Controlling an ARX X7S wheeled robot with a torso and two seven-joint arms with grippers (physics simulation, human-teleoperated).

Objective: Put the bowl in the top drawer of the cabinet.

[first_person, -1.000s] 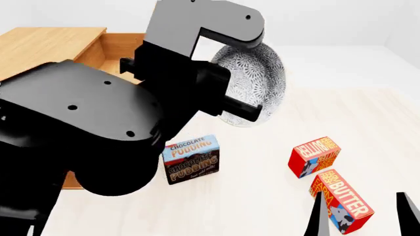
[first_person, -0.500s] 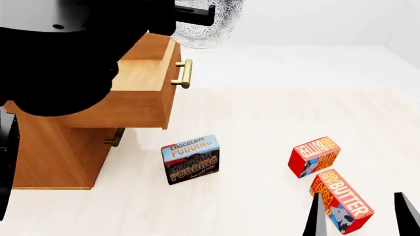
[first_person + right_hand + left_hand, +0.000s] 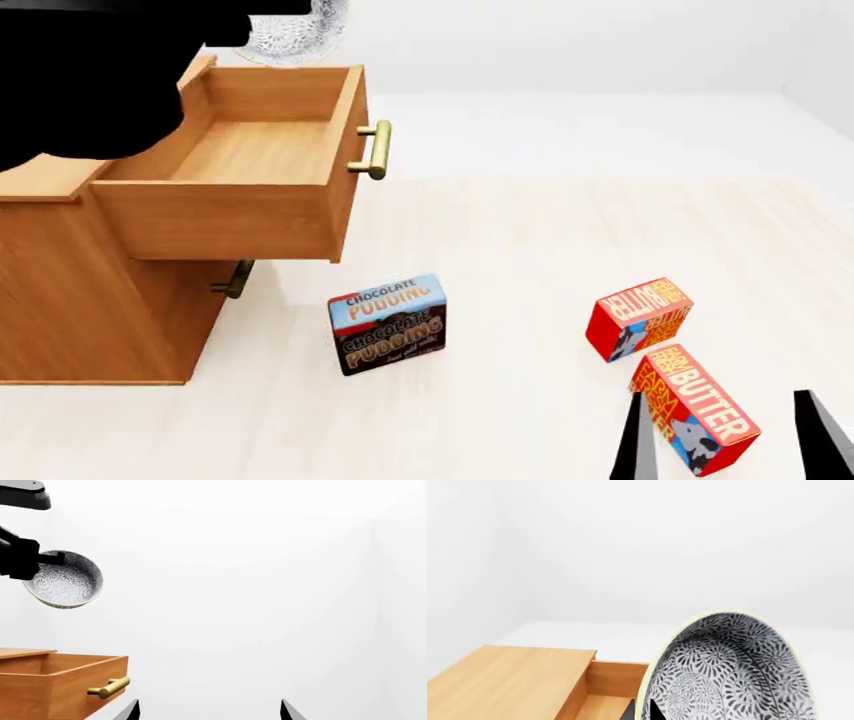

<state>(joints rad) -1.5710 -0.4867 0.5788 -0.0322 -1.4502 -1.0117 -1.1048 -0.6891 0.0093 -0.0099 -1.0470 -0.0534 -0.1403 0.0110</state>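
- The cabinet (image 3: 94, 300) stands on the pale floor, its top drawer (image 3: 240, 190) pulled out, with bare wood showing inside.
- The drawer's brass handle (image 3: 375, 150) faces away from the cabinet; the lower drawer's handle (image 3: 235, 279) shows just beneath the open drawer.
- The bowl (image 3: 65, 580) hangs in the air well above the drawer, tipped on its side, its patterned inside showing in the left wrist view.
- The left gripper (image 3: 41, 559) is clamped on the bowl's rim, one finger reaching into the bowl.
- A pudding box (image 3: 388, 323) stands on the floor near the cabinet, in front of the drawer.
- A red box (image 3: 639, 317) and a butter box (image 3: 694, 406) lie well apart from the cabinet, beyond the pudding box.
- The right gripper (image 3: 727, 440) hovers over the butter box, fingers spread wide, gripping nothing.
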